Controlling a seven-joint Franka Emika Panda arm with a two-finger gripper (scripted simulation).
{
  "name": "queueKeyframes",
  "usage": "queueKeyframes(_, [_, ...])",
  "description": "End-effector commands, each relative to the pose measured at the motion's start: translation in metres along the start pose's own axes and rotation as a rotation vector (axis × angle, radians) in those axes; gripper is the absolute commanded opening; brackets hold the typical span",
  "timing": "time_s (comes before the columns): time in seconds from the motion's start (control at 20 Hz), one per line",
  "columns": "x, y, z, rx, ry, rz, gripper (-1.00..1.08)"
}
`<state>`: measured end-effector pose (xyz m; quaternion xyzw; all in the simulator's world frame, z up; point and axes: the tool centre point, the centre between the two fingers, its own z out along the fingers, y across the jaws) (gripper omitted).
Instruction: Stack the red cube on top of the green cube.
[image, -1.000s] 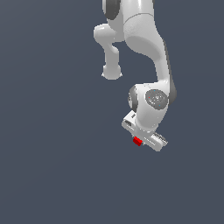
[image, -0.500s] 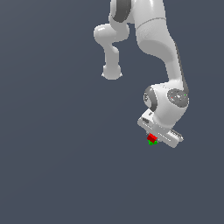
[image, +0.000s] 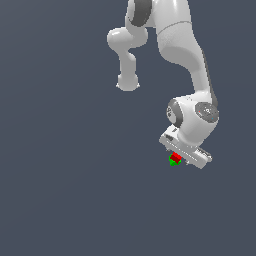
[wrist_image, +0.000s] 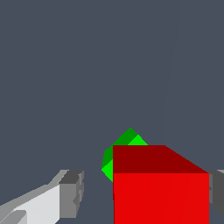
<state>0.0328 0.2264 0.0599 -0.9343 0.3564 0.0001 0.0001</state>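
A: Where viewed from outside: gripper (image: 178, 157) low over red cube (image: 176, 156), apparently seated on green cube (image: 173, 162), toward exterior view's right.

B: Wrist view: red cube covering most of green cube. One finger (wrist_image: 72, 192) standing apart, so grip seemingly loosened. Advised: widen fully, retreat straight up, no sideways drag.

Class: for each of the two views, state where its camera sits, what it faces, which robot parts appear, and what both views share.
Exterior view: off the arm, facing the whole arm and gripper over the cubes.
Wrist view: on the wrist, facing past the fingers; the red cube fills the foreground, partly hiding the green cube.
Shared: red cube, green cube, gripper.
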Motion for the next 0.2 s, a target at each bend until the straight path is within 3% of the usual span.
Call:
queueKeyframes(0.0, [0.0001, 0.0000, 0.0000, 0.000, 0.000, 0.000, 1.00])
queueKeyframes(0.15, [0.0001, 0.0000, 0.0000, 0.000, 0.000, 0.000, 1.00])
